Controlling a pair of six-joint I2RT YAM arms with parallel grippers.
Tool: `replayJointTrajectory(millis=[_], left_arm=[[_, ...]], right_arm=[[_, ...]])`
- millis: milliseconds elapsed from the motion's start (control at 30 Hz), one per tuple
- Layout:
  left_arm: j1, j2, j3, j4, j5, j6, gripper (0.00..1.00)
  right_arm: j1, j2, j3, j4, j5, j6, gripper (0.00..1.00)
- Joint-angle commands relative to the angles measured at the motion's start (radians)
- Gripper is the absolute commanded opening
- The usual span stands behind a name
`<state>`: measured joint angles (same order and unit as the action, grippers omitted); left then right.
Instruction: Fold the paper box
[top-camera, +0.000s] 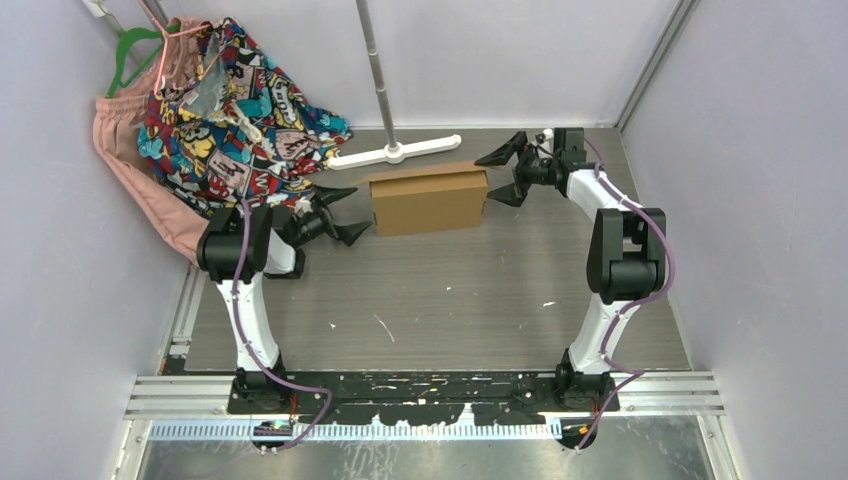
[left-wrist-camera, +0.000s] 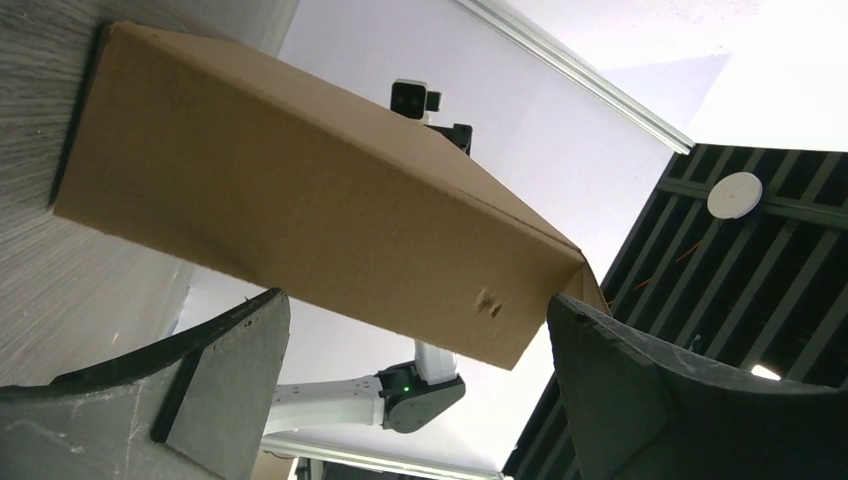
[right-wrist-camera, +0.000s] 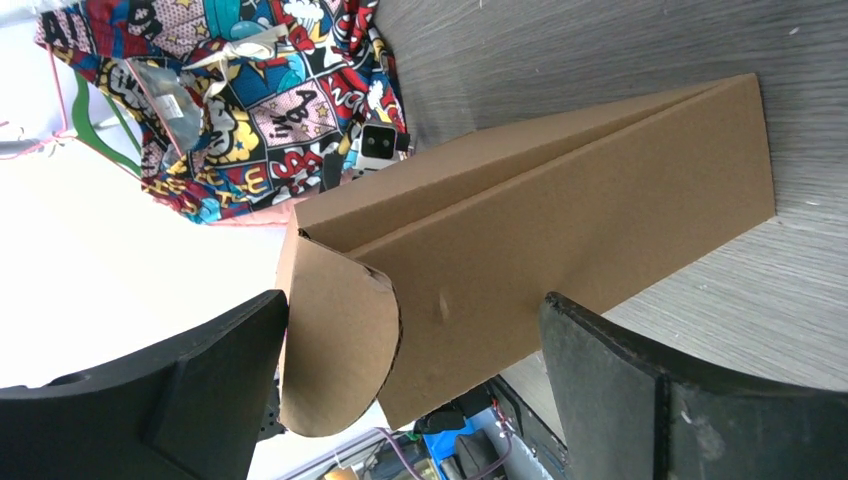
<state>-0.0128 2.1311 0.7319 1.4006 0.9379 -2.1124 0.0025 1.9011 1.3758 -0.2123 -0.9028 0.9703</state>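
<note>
Left gripper (top-camera: 356, 211) and right gripper (top-camera: 487, 180) are gaping wide, flanking opposite ends of the folded paper box (top-camera: 428, 200), which is lying on the table (top-camera: 450, 300), seemingly untouched.

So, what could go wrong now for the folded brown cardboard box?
The rounded end flap of the brown corrugated cardboard box sticks out and may spring open. The white T-shaped stand base lies just behind the box; a push could jam it there.

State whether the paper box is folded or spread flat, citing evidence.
Folded: the paper box forms a rectangular block, though one rounded flap sticks out at its end.
</note>
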Motion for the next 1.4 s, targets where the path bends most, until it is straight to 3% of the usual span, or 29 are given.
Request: replayJointTrajectory(millis=[0,867,1067,1367], left_arm=[[0.008,-0.019,-0.013,0.031,0.028,0.016,1.00],[0.051,-0.076,-0.041,0.018,0.047,0.092,1.00],[0.051,-0.091,-0.039,0.014,0.051,0.099,1.00],[0.048,-0.176,-0.002,-0.177,0.075,0.232,1.00]], right_arm=[[-0.032,-0.030,-0.010,-0.004,0.045,-0.023,1.00],[-0.080,-0.164,-0.075,0.246,0.092,0.102,1.00],[-0.093,-0.163,-0.062,0.219,0.110,0.096,1.00],[-0.140,-0.174,-0.070,0.173,0.128,0.074,1.00]])
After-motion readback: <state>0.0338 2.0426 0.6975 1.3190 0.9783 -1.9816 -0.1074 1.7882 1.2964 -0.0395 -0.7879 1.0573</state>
